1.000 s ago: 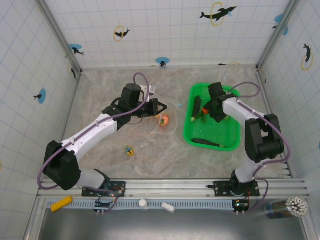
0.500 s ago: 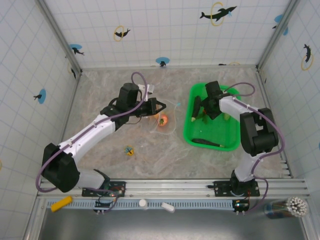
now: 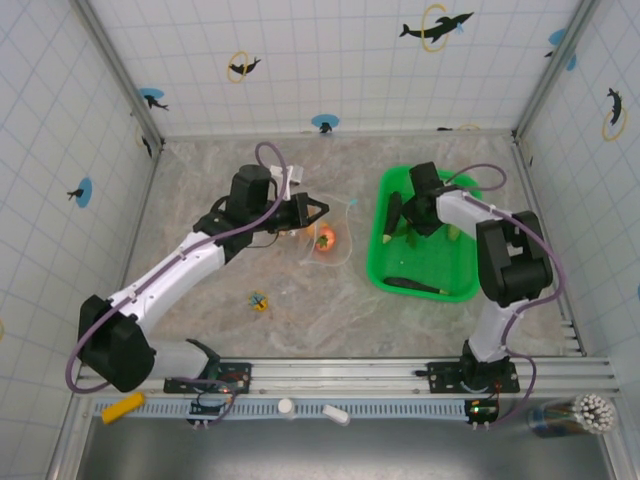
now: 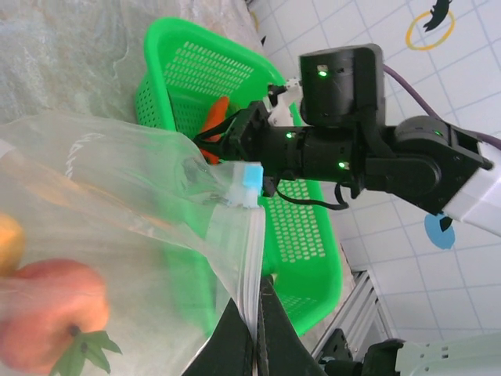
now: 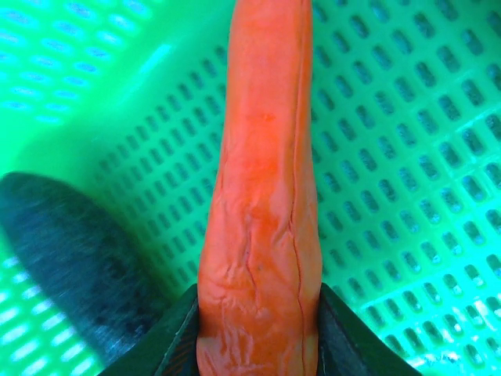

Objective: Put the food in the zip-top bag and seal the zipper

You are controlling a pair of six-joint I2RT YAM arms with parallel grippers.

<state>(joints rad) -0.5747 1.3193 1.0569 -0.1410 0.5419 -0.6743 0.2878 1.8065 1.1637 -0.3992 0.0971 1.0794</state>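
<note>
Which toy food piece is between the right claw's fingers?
The long orange piece, pinched by the right claw inside the green basket; the dark green piece lies loose on the basket floor.

top camera looks down from above and behind; wrist cameras sit close, all sharing the green basket [image 3: 430, 262]

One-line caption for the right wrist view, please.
Right gripper, jaws gripping an orange carrot in the green basket, a dark green vegetable lying beside it.
</note>
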